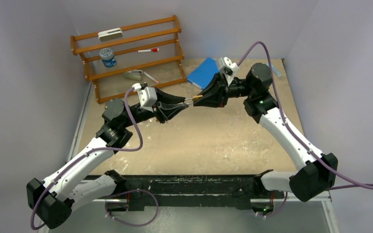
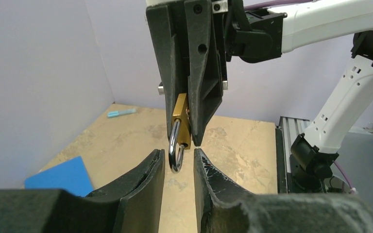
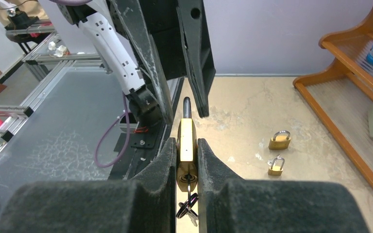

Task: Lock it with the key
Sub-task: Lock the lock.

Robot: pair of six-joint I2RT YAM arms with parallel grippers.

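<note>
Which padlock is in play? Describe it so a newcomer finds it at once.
Look above the middle of the table. There the right gripper clamps the brass padlock, its shackle poking into the open left gripper. Unlike the two loose padlocks lying near the wooden rack, it is off the table, with keys hanging below it.

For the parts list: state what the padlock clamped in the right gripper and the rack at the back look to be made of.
The padlock body looks like brass: smooth yellow metal with a soft shine, though it could be plated. Its shackle looks like polished steel, silvery and reflective. The rack appears to be wood, orange-brown with a varnish-like sheen.
</note>
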